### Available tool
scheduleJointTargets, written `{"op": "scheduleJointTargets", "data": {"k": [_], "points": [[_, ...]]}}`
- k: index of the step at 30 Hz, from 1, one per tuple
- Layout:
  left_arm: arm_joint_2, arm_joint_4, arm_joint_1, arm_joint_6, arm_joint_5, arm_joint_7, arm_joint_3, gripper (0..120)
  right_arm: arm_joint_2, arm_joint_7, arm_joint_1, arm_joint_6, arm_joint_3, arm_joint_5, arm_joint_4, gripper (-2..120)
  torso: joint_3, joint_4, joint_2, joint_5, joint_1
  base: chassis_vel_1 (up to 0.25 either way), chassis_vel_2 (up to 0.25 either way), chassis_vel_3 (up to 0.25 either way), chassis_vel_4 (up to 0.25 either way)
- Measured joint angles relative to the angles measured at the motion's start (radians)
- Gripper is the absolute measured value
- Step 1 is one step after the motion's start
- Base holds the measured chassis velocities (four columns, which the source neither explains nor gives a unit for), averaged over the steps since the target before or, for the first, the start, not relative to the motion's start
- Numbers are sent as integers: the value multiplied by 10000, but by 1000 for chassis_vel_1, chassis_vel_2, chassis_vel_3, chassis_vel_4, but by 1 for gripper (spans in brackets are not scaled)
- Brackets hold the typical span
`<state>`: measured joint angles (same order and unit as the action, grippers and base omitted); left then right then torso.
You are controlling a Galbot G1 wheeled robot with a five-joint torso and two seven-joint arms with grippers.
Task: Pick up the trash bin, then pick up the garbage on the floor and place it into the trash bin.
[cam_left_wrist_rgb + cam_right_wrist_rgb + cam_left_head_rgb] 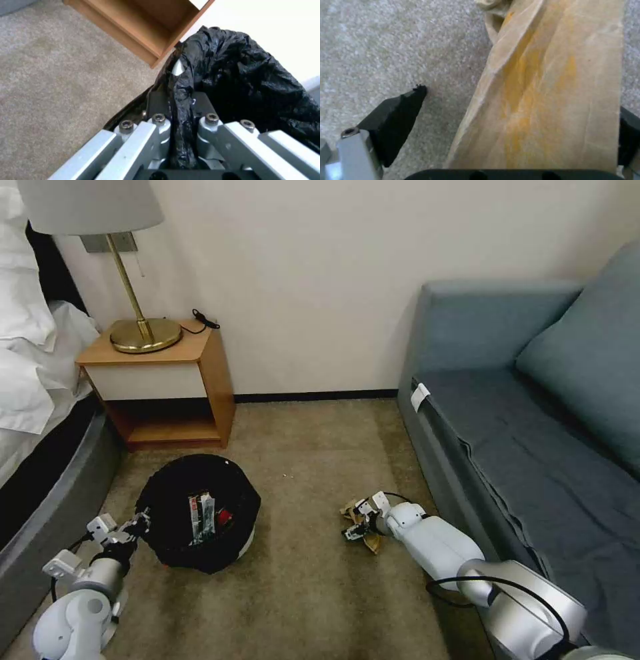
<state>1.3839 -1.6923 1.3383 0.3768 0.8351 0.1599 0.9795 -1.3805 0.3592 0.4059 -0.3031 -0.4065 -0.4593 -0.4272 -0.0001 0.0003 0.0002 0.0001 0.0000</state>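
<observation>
The left gripper (141,522) pinches the crinkly black bag rim of the round trash bin (200,511), near the wooden nightstand (167,383). Farther from the nightstand, the right gripper (354,525) holds its fingers apart around a crumpled tan wrapper (546,95) on the carpet (313,587).

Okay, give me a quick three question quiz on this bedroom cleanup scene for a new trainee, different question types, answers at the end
1. True or false: the left gripper is shut on the trash bin.
2. What lies between the open fingers of the right gripper? A) a bottle B) the tan wrapper C) a phone
3. Fill in: the trash bin is held in front of the ____.

Key
1. True; it pinches the black liner at the rim.
2. B
3. nightstand
</observation>
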Motion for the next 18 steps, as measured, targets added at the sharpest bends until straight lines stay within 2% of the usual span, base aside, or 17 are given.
{"op": "scheduleJointTargets", "data": {"k": [7,8,9,10,18], "points": [[12,0,4,-5,-15,0,-39,5,-69,-181,58,-28,129,18,53,93,-2,-5,2,-7,-1,0,0,0,0],[20,-3,-12,-6,-33,-1,-64,5,-104,-293,62,-45,208,-19,103,85,-3,-9,3,-8,-2,0,0,0,0],[23,-12,-13,-6,-37,-1,-65,5,-112,-298,62,-49,228,-28,118,81,-3,-9,3,-9,-2,0,0,0,0],[23,-12,-13,-6,-37,-1,-65,5,-112,-298,62,-49,228,-28,118,81,-3,-9,3,-9,-2,0,0,0,0],[16,-71,-15,-9,-47,-2,-67,5,-79,-348,40,-127,254,-121,122,59,-2,-8,3,-6,-2,0,0,0,0]]}}
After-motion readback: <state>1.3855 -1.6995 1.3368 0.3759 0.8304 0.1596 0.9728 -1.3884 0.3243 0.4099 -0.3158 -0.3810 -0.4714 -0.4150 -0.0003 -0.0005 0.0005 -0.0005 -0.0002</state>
